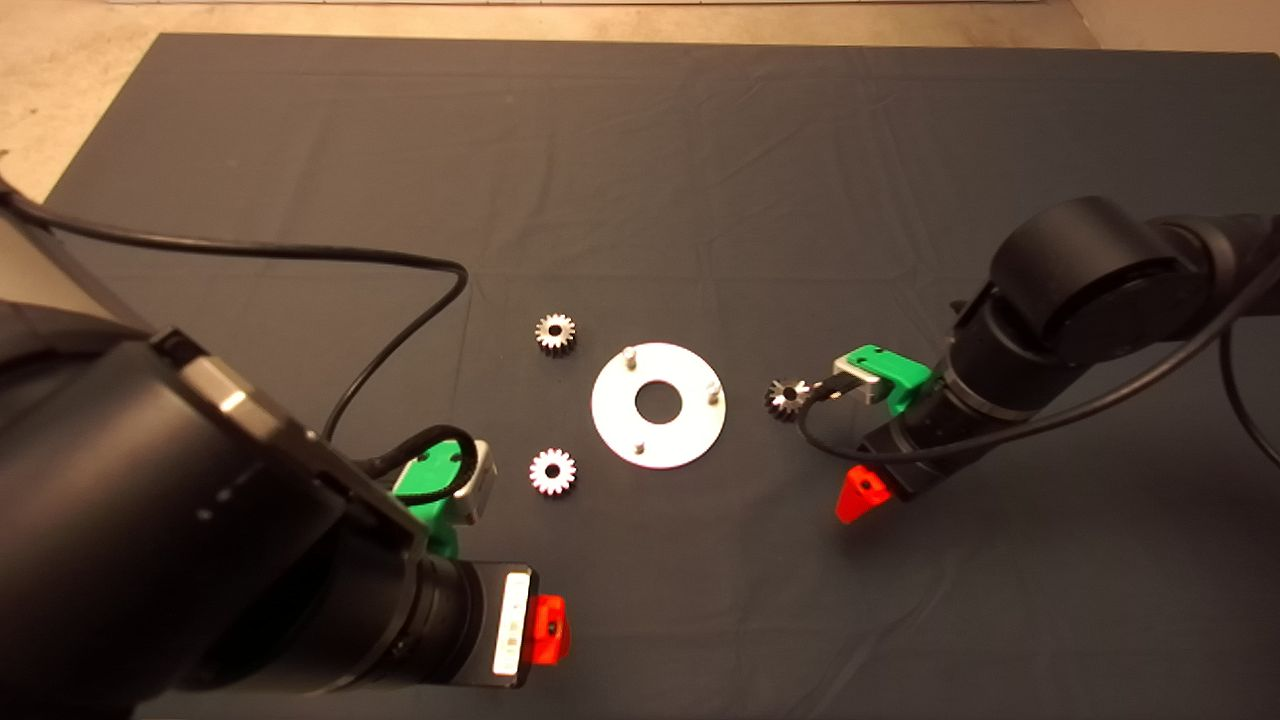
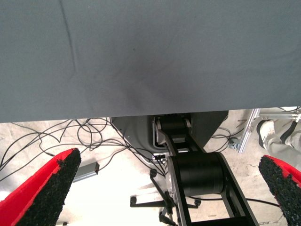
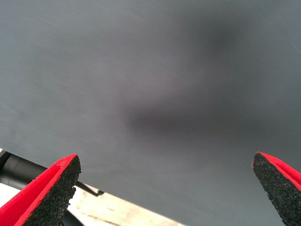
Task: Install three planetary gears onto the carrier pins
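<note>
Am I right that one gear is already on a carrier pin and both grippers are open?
Not quite. In the head view all three carrier pins on the disc stand bare, and the three planetary gears lie on the mat beside the disc. Both the left gripper and the right gripper are open.

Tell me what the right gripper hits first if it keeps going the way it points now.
Judging from the right wrist view, the right gripper, fingers open, points down at bare mat; no gear shows ahead. It would likely meet the mat first, though depth is unclear.
</note>
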Controlling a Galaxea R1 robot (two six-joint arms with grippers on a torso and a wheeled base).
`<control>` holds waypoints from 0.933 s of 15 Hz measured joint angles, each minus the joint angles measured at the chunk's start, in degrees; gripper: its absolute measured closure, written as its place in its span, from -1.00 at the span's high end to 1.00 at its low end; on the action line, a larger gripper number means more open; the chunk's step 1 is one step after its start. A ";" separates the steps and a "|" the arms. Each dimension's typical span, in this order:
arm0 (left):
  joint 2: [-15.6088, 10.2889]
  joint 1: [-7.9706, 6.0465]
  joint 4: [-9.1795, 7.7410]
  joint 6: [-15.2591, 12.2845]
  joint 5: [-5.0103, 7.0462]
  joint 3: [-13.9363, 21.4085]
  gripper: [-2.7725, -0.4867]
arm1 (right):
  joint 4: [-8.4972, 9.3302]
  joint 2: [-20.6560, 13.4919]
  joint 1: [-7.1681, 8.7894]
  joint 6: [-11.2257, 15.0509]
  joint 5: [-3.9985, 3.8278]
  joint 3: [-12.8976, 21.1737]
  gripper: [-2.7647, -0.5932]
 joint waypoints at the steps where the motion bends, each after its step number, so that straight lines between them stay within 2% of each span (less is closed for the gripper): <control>1: 0.01 0.06 -0.02 0.00 -0.02 0.00 0.99 | -0.34 1.12 -0.02 -0.50 -0.03 -0.26 0.97; 4: 0.02 0.06 0.00 0.09 0.00 0.00 0.99 | -1.05 3.91 -0.48 -2.45 0.02 -1.35 0.97; 9: 0.02 0.38 0.00 0.13 0.00 0.00 0.99 | -2.49 5.60 -0.62 -5.90 0.00 -6.73 0.97; 14: 0.02 0.67 0.00 0.15 0.01 0.02 0.99 | -5.50 6.26 -0.62 -11.12 0.00 -11.60 0.97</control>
